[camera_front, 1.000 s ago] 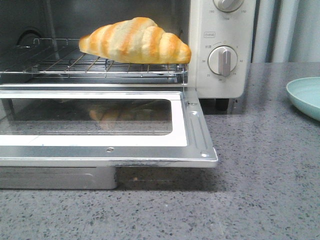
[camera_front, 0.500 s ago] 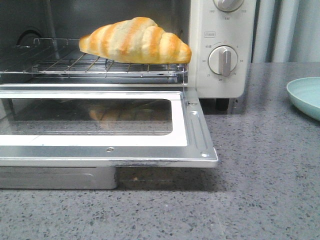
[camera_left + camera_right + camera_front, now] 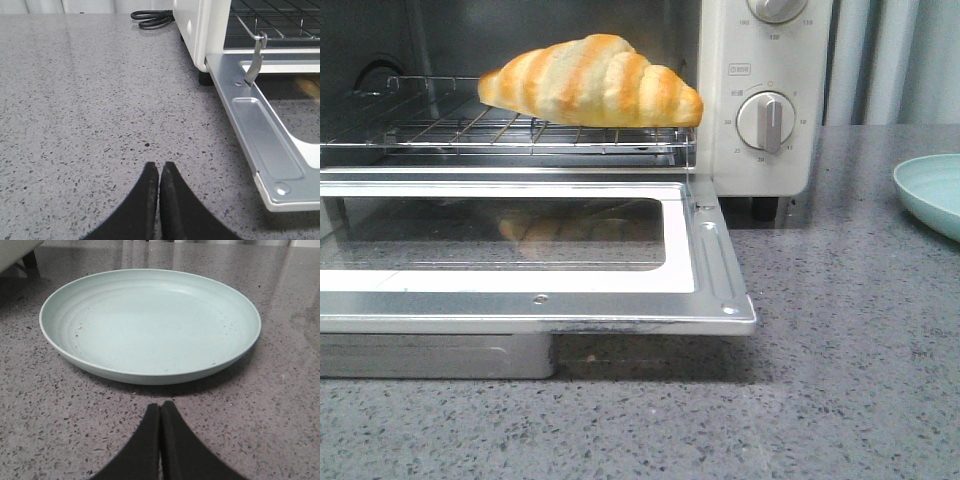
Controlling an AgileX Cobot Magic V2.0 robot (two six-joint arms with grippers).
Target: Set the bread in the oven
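The bread (image 3: pixel 595 82), a glossy croissant roll with golden and cream stripes, lies on the steel wire rack (image 3: pixel 450 130) of the cream-white oven (image 3: pixel 760 170). The oven's glass door (image 3: pixel 520 250) hangs open and flat toward me. Neither gripper shows in the front view. My left gripper (image 3: pixel 159 166) is shut and empty, low over the grey counter beside the oven door's edge (image 3: pixel 260 140). My right gripper (image 3: pixel 160 406) is shut and empty, low over the counter just in front of the pale green plate (image 3: pixel 150 320).
The pale green plate (image 3: pixel 932 190) sits empty at the right of the counter. A black power cord (image 3: pixel 152 19) lies coiled behind the oven. The oven has round dials (image 3: pixel 766 121) on its right panel. A metal tray (image 3: pixel 440 355) sits under the open door.
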